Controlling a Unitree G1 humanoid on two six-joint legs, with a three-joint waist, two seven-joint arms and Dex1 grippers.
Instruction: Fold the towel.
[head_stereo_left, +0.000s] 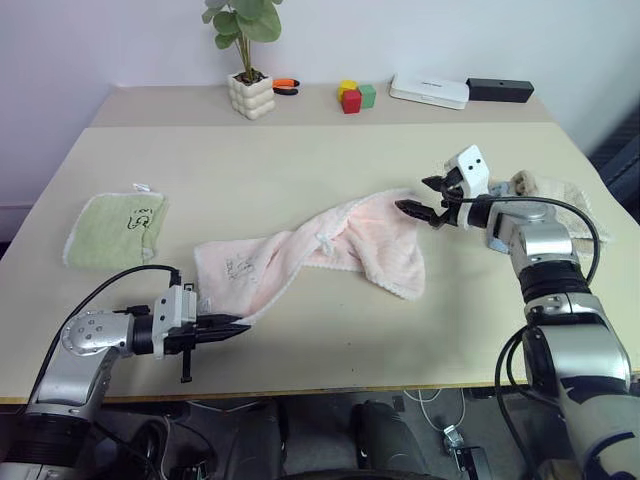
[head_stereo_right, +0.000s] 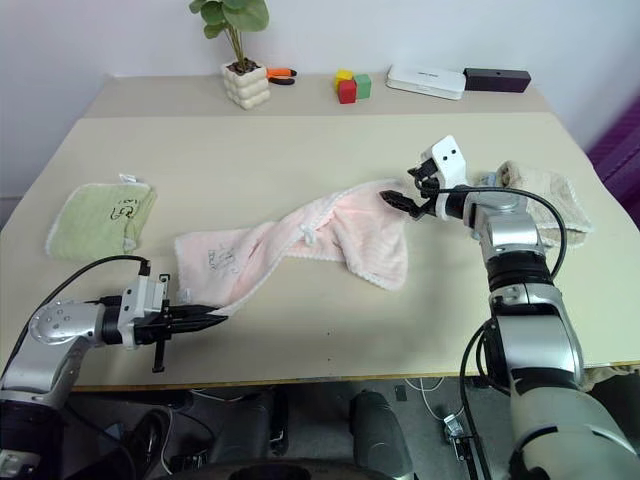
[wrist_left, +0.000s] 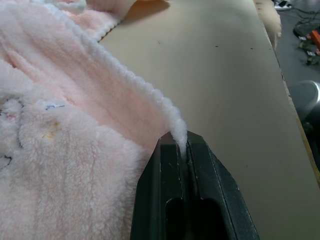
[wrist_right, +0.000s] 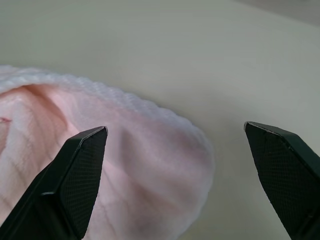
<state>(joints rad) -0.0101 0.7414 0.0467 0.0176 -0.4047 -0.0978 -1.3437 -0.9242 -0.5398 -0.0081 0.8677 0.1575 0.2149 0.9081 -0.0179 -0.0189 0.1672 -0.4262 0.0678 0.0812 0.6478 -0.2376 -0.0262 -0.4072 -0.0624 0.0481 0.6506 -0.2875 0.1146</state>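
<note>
The pale pink towel (head_stereo_left: 330, 245) lies crumpled in a long diagonal band across the middle of the table, its printed mark (head_stereo_left: 240, 268) near the front left end. My left gripper (head_stereo_left: 238, 326) is shut on the towel's front left corner (wrist_left: 177, 131), low over the table near its front edge. At the towel's far right end my right gripper (head_stereo_left: 425, 197) hangs open just above the cloth, its fingertips (wrist_right: 87, 150) spread wide over the rounded pink edge (wrist_right: 165, 150) and holding nothing.
A folded light green towel (head_stereo_left: 115, 227) lies at the left. A beige cloth (head_stereo_left: 560, 200) sits behind my right arm. On the far table stand a potted plant (head_stereo_left: 250, 90), coloured blocks (head_stereo_left: 354, 96), a white box (head_stereo_left: 429, 90) and a black box (head_stereo_left: 499, 90).
</note>
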